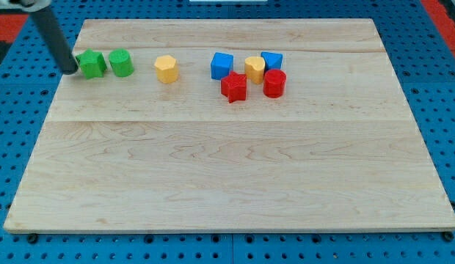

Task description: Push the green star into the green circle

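The green star (91, 64) lies near the board's top left, with the green circle (121, 62) a small gap to its right. My tip (70, 70) is at the star's left side, touching or nearly touching it. The dark rod slants up to the view's top left.
A yellow hexagon-like block (166, 69) lies right of the green circle. Further right is a cluster: a blue cube (221, 65), a red star (233, 86), a yellow block (255, 68), a blue block (271, 60) and a red cylinder (274, 83). The wooden board (227, 183) sits on a blue pegboard.
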Action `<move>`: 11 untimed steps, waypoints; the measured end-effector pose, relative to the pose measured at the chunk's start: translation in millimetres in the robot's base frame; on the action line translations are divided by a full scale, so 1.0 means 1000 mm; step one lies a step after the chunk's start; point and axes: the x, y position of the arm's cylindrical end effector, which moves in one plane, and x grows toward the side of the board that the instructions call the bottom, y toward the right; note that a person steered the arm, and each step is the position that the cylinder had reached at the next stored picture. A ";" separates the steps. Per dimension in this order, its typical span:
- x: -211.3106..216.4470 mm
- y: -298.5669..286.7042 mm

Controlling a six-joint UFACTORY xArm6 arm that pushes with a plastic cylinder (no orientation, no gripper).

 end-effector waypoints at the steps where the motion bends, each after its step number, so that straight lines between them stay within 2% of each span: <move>1: -0.008 0.070; 2: -0.009 0.153; 3: -0.010 0.204; 4: -0.010 0.187; 6: -0.010 0.060; 7: -0.031 0.048; 8: -0.045 0.072; 11: -0.039 0.193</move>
